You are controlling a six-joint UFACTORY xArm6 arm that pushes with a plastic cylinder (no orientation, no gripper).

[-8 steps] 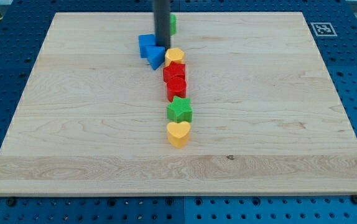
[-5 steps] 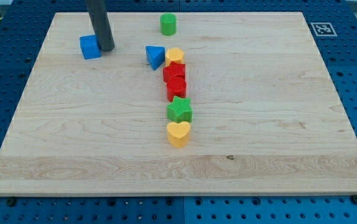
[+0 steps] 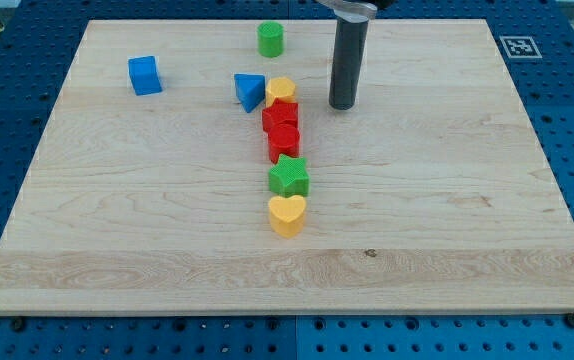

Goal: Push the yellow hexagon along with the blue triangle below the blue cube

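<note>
The yellow hexagon (image 3: 281,91) sits near the top middle of the board, touching the blue triangle (image 3: 250,91) on its left. The blue cube (image 3: 145,75) lies apart at the upper left. My tip (image 3: 342,105) stands to the right of the yellow hexagon, a short gap away, touching no block.
A green cylinder (image 3: 271,39) is near the top edge. Below the hexagon runs a column: two red blocks (image 3: 282,128), a green star (image 3: 289,177) and a yellow heart (image 3: 287,214). The wooden board (image 3: 467,220) rests on a blue pegboard table.
The blue cube was pushed from beside the triangle to the upper left. My tip then left the cube and moved to the right of the yellow hexagon.
</note>
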